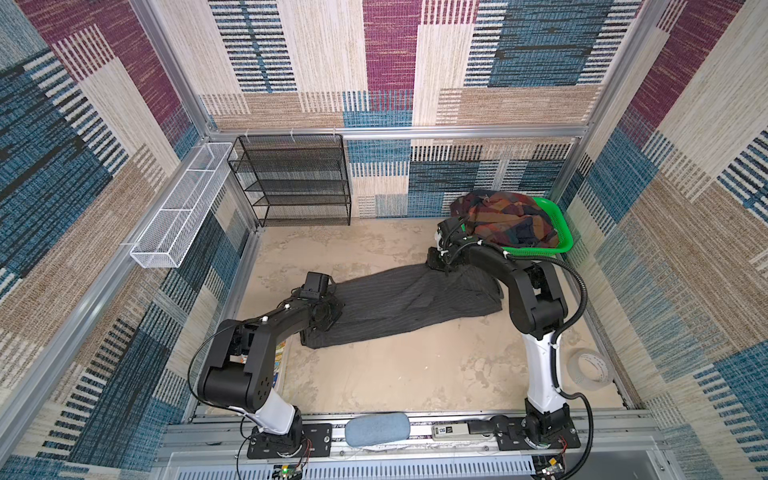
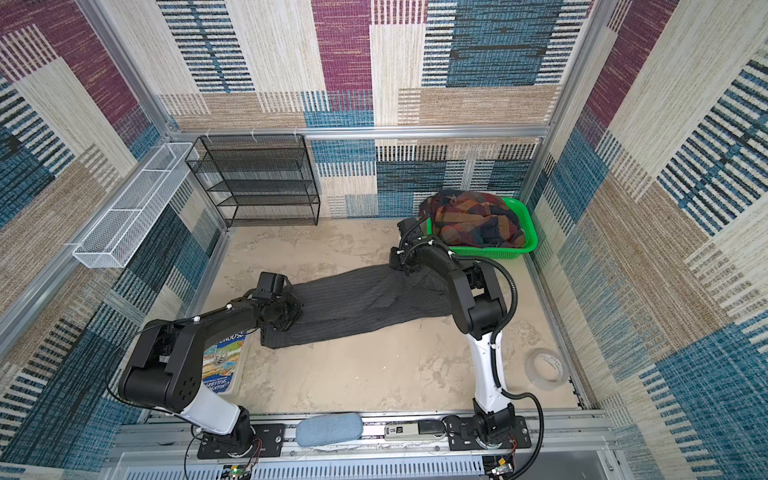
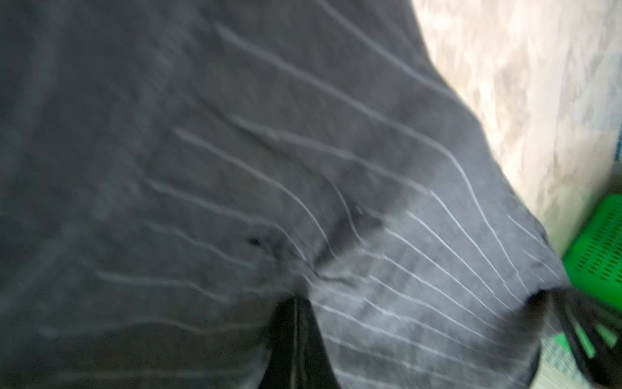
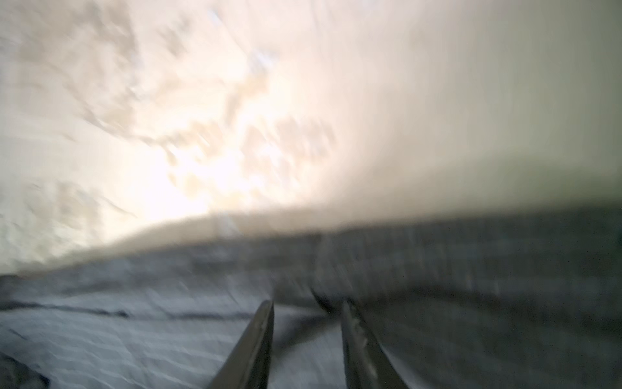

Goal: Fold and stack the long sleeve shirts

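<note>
Stretching across the beige table [image 1: 415, 374], the dark pinstriped trousers lie between both claws. At its left end the left gripper [image 3: 296, 299] is pressed together, pinching cloth that puckers at its tips. At the far right end the right gripper [image 4: 308, 303] sits on the fabric, fingers partly apart — blur hides whether it grips. Just behind it, a green basket [image 1: 562, 237] holds the plaid shirt [image 1: 507, 224] — heaped above the rim.
</note>
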`<state>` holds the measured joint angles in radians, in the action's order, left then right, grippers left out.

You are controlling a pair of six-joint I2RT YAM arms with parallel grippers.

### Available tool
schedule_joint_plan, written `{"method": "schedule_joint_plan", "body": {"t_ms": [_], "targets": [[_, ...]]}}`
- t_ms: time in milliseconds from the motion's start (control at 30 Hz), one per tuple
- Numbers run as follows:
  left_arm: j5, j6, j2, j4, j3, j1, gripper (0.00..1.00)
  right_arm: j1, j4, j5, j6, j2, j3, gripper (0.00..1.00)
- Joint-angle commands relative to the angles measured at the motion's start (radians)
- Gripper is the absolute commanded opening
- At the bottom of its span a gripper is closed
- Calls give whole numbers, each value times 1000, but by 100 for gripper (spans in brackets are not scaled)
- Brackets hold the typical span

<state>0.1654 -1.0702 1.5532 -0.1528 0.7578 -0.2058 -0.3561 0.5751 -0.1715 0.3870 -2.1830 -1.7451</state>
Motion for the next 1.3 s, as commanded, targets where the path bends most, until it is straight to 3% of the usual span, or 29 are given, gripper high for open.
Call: {"method": "schedule_joint_plan", "body": {"t_ms": [0, 100, 200, 267, 400, 567, 733, 1033, 1167, 1267], "targets": [[1, -64, -74, -50, 5, -4, 0, -22, 70, 43, -36, 32, -22, 38], [-81, 49, -118, -197, 104, -4, 0, -59, 79, 99, -10, 149, 76, 39], [-81, 203, -75, -290, 235, 3, 0, -107, 29, 109, 49, 295, 256, 41], [-34, 303, -8, -283, 311, 3, 0, -138, -33, 90, 105, 369, 372, 41], [-4, 362, 129, -219, 354, 12, 0, -176, -138, 71, 170, 364, 452, 40], [-21, 336, 203, -95, 282, 20, 0, -187, -195, 86, 196, 250, 392, 37], [-80, 292, 158, -58, 147, 22, 0, -187, -202, 60, 192, 176, 379, 37], [-136, 139, -159, -77, -160, 21, 0, -273, -159, 17, 170, 11, 247, 36], [-130, 82, -319, -114, -242, 18, 0, -285, -127, 8, 150, -70, 118, 36], [-87, 46, -362, -94, -264, 1, 0, -285, -50, 43, 78, -151, -64, 36]]}}
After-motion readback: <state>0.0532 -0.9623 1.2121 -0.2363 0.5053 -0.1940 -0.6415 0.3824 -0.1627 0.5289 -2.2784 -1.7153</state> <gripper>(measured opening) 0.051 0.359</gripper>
